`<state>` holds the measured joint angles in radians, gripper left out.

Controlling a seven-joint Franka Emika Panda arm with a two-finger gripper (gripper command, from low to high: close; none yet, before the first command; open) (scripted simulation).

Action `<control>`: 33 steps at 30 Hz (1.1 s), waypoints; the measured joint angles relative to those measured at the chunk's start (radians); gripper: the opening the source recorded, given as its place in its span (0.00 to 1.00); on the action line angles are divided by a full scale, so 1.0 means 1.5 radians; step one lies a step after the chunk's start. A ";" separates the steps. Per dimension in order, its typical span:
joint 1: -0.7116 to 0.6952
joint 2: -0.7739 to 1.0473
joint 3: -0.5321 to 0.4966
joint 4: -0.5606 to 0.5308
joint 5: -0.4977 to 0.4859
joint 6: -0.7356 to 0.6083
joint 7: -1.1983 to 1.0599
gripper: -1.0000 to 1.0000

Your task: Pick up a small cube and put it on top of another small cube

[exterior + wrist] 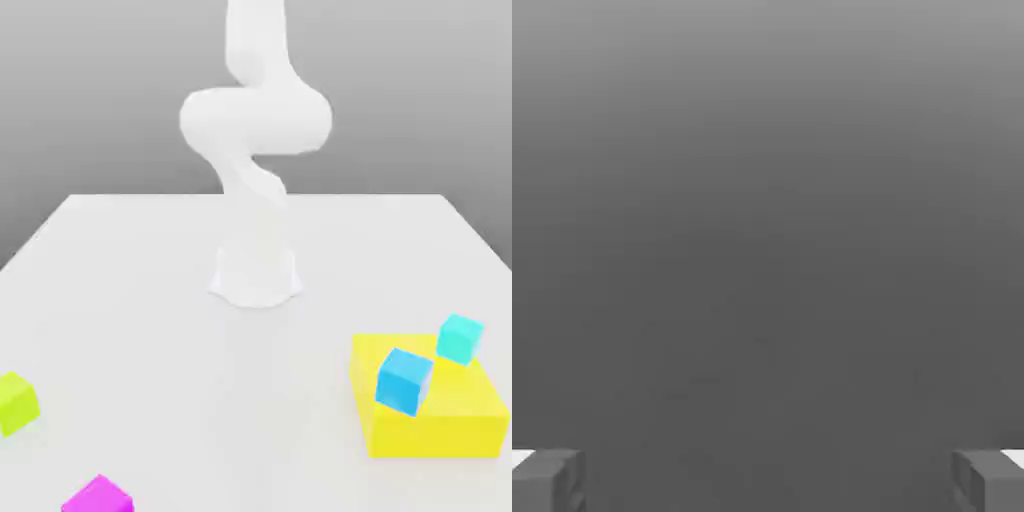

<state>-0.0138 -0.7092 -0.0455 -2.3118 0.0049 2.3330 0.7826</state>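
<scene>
Pincer (pixel 768 480) spread wide on nothing, cubes scattered on the white counter (pixel 150 300)
From the white arm's (pixel 256 150) base at the counter's centre in the exterior view, a large yellow block (pixel 440 420) lies at about 4 o'clock, with a blue cube (pixel 403 380) resting tilted on its top and a cyan cube (pixel 460 338) perched at its far corner (also tilted, near the blue one but apart from it); a lime cube (pixel 17 402) sits near 8 o'clock at the counter's edge, and a magenta cube (pixel 98 496) near 7 o'clock, well apart from the yellow block. In the hand view the two grey fingertips (pixel 547 480) stand far apart against plain grey
</scene>
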 joint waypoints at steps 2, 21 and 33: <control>-0.008 0.051 -0.026 -0.007 0.004 0.019 -0.011 0.50; -0.146 0.513 -0.226 -0.066 0.129 0.183 -0.171 0.50; -0.282 0.773 -0.161 -0.057 0.255 0.318 -0.286 0.00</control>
<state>-0.4361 0.4502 -0.2876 -2.3981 0.3869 2.8103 0.3529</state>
